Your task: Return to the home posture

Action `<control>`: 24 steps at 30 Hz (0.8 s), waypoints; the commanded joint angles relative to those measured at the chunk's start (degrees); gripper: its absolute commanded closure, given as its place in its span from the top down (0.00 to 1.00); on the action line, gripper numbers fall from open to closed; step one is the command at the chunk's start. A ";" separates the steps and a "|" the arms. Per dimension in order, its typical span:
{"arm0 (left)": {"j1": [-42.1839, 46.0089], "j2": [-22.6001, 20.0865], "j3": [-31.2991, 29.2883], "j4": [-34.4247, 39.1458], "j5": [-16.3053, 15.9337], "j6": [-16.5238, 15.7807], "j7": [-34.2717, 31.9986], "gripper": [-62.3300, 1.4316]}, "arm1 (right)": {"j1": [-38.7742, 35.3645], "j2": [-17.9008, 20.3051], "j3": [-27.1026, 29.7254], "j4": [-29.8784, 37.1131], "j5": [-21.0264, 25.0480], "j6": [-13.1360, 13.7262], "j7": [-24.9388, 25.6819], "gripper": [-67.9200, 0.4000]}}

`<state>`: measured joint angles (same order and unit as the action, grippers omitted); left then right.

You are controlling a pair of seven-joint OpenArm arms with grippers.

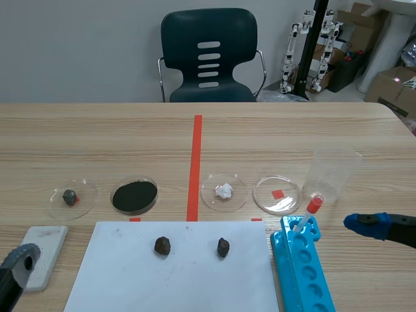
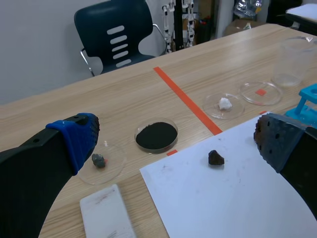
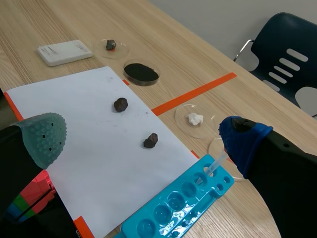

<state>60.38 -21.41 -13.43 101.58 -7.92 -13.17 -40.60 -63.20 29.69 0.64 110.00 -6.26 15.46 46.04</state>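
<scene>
My left gripper (image 1: 18,261) is raised at the near left corner of the table, beside a white block (image 1: 43,250). In the left wrist view its fingers (image 2: 74,136) stand wide apart with nothing between them; the gripper (image 2: 176,129) is open. My right gripper (image 1: 368,225) hovers at the right, just past the blue tube rack (image 1: 302,270). The right gripper (image 3: 141,130) is open too and holds nothing. A white sheet (image 1: 130,283) with two dark stones (image 1: 162,245) (image 1: 223,247) lies between the arms.
Beyond the sheet stands a row of petri dishes: one with a grey lump (image 1: 70,197), one with black powder (image 1: 134,195), one with a white lump (image 1: 224,191), one bare (image 1: 277,194). A red-capped dropper (image 1: 309,212) leans in the rack. A clear beaker (image 1: 333,170) stands at the right.
</scene>
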 commanded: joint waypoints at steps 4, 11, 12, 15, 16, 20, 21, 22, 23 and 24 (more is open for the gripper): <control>1.70 -0.02 -0.15 1.27 0.68 0.39 -1.25 1.00 | 0.17 0.15 0.31 0.81 0.44 0.00 0.63 0.96; 1.64 -0.07 -0.15 1.25 2.45 0.35 -1.20 1.00 | 0.17 0.15 0.31 0.81 0.44 0.00 0.63 0.96; 1.64 -0.07 -0.15 1.25 2.97 0.35 -1.20 1.00 | 0.17 0.15 0.31 0.81 0.44 0.00 0.63 0.96; 1.62 -0.07 -0.15 1.25 3.30 0.35 -1.18 1.00 | 0.17 0.15 0.31 0.81 0.44 0.00 0.63 0.96; 1.51 -0.07 -0.13 1.25 3.28 0.33 -1.18 1.00 | 0.17 0.15 0.31 0.81 0.44 0.00 0.63 0.96; 1.49 -0.07 -0.13 1.25 3.26 0.31 -1.20 1.00 | 0.17 0.15 0.31 0.81 0.44 0.00 0.63 0.96; 1.49 -0.07 -0.13 1.25 3.26 0.31 -1.20 1.00 | 0.17 0.15 0.31 0.81 0.44 0.00 0.63 0.96; 1.49 -0.07 -0.13 1.25 3.26 0.31 -1.20 1.00 | 0.17 0.15 0.31 0.81 0.44 0.00 0.63 0.96; 1.49 -0.07 -0.13 1.25 3.26 0.33 -1.20 1.00 | 0.17 0.15 0.31 0.81 0.44 0.00 0.63 0.96; 1.49 -0.07 -0.13 1.25 3.26 0.33 -1.20 1.00 | 0.17 0.15 0.31 0.81 0.44 0.00 0.63 0.96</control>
<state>61.91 -21.43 -13.43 101.62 -4.12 -12.91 -40.77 -63.20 29.69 0.64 110.00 -6.26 15.46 46.04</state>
